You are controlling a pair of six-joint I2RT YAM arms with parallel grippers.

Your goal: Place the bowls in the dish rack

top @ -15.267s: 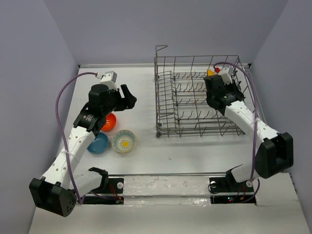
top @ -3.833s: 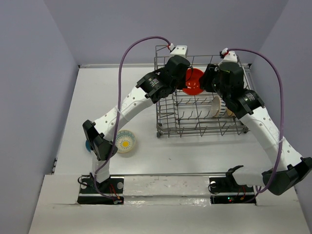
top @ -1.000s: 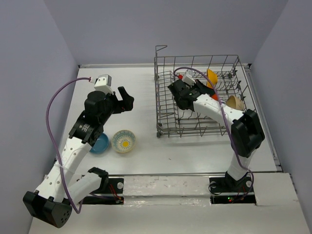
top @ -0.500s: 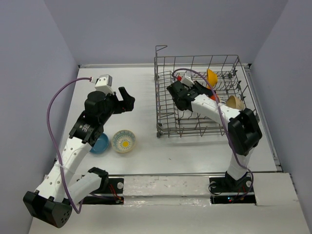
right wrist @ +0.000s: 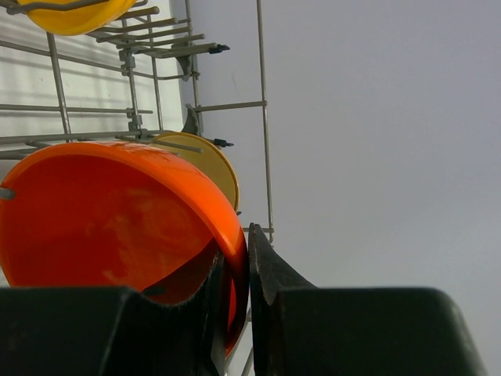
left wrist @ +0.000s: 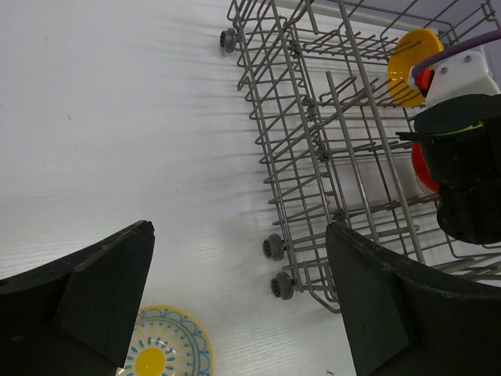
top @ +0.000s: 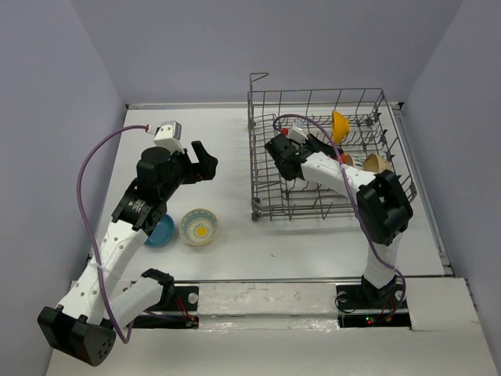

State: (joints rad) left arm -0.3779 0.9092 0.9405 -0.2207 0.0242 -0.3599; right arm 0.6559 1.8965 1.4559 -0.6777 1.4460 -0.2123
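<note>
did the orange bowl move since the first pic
Yes. The orange-red bowl went right, from the table beside the blue bowl into the dish rack.

The orange-red bowl (right wrist: 117, 219) tilts on edge inside the grey dish rack (top: 313, 205).

No readable txt, labels, brands or nos. on anything in any view.

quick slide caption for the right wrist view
Right gripper pinches the rim of the orange-red bowl inside the dish rack, with a yellow-tan bowl behind it.
</note>
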